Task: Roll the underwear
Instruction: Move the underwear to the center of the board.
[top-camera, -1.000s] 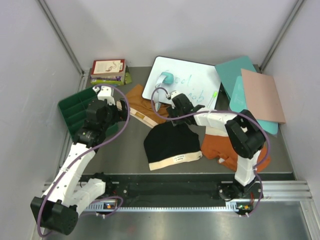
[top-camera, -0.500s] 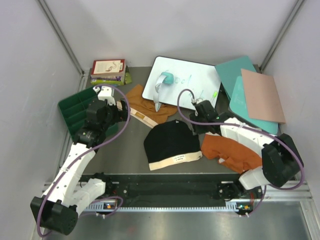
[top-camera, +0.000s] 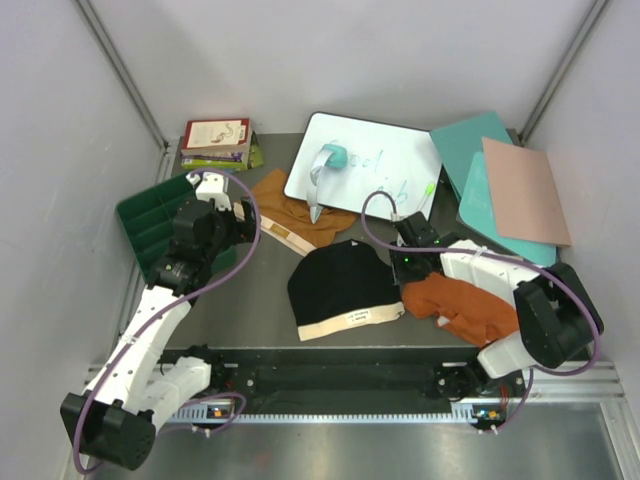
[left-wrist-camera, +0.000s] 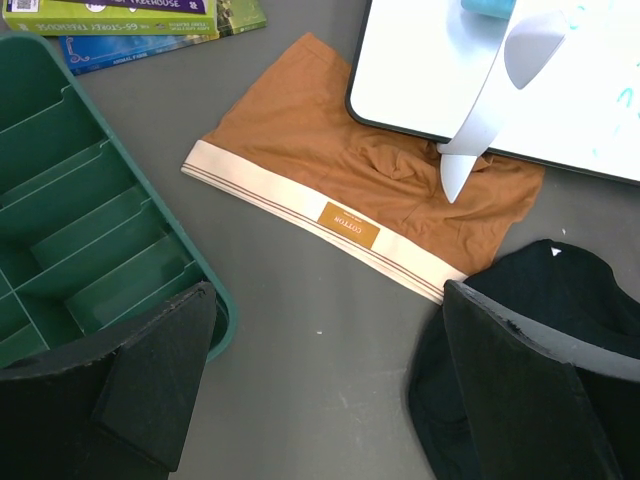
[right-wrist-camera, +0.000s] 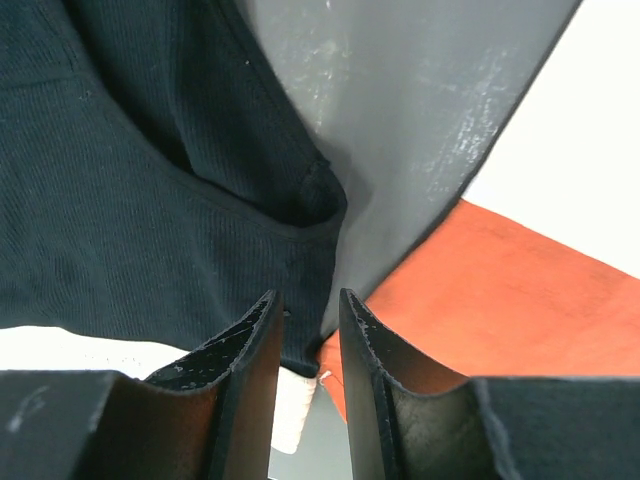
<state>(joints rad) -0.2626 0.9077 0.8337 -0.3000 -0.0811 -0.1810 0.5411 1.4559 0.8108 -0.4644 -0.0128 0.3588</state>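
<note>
Gripper at black briefs (top-camera: 340, 285), grey tbl (top-camera: 255, 300), white walls (top-camera: 330, 60)

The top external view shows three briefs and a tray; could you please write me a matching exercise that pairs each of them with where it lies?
Things:
1. black briefs
2. mustard-tan briefs
3. rust-orange briefs
4. green compartment tray

Places:
A. farthest left of all four
B. far edge tucked under the whiteboard
C. farthest right of the three briefs
D. in the middle, cream waistband facing the near side

Pairs: 1-D, 2-B, 3-C, 4-A
</note>
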